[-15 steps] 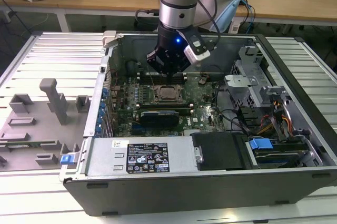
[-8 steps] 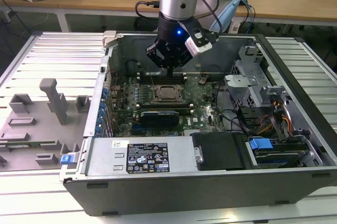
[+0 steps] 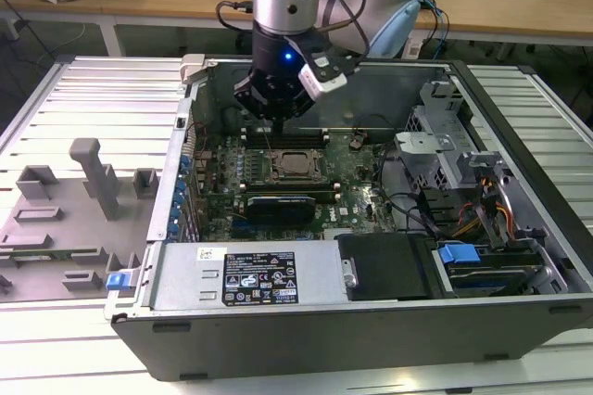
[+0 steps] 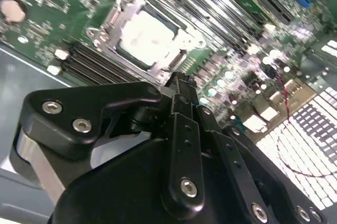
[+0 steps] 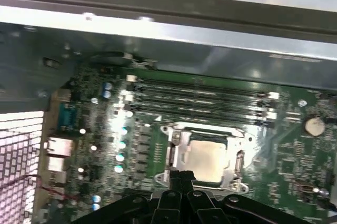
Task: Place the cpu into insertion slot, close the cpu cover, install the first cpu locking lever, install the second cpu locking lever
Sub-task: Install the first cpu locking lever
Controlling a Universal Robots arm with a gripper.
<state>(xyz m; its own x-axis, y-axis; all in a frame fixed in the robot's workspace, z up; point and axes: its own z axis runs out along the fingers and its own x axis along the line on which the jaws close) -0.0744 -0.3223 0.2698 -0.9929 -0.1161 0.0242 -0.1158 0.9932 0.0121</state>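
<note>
The cpu (image 3: 298,163) lies flat in the insertion slot (image 3: 278,165) on the green board, its pale metal top showing in both wrist views (image 4: 150,37) (image 5: 208,158). The cpu cover (image 4: 113,21) (image 5: 176,153) lies down around it as a silver frame with the chip in its window. My gripper (image 3: 270,138) (image 4: 179,82) (image 5: 182,177) hangs above the board at the socket's rim, on the side toward the case's back wall. Its fingers are pressed together and shut, holding nothing. I cannot tell how the locking levers stand.
Long black memory slots (image 5: 200,98) run just behind the socket. The open case's back wall (image 3: 371,89) stands close behind the arm. A drive cage (image 3: 435,149) and cables fill the exterior view's right, a power supply (image 3: 250,274) sits in front, and grey fixtures (image 3: 93,177) sit outside the case.
</note>
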